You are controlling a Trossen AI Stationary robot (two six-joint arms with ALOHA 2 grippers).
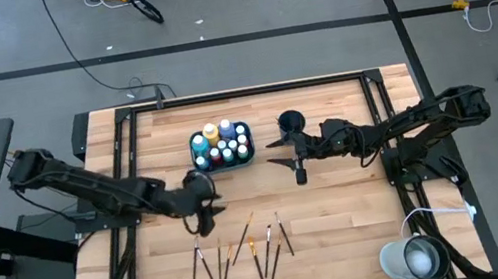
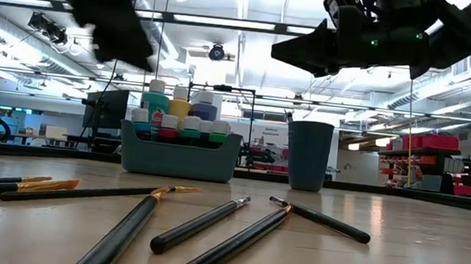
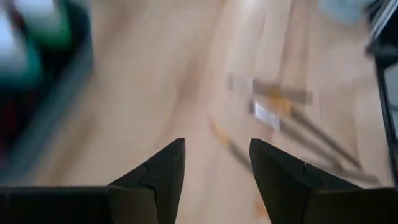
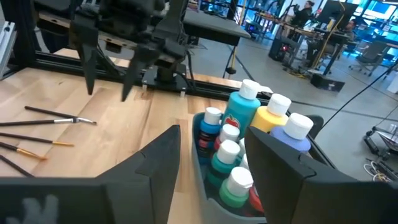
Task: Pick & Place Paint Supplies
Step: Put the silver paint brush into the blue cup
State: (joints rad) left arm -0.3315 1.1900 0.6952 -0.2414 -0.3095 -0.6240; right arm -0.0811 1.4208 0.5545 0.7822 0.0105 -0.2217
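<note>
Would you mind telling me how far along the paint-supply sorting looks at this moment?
Done: the bottles stand packed in the tray. In hand: nothing; the left gripper hangs open and empty above the table between the tray and the brushes, and the right gripper is open beside the cup. Left: most of the brushes lie loose on the table, only one visibly in the cup.

A teal tray (image 1: 200, 164) stands beside a dark blue cup (image 1: 291, 122) on the wooden table (image 1: 341, 205).
</note>
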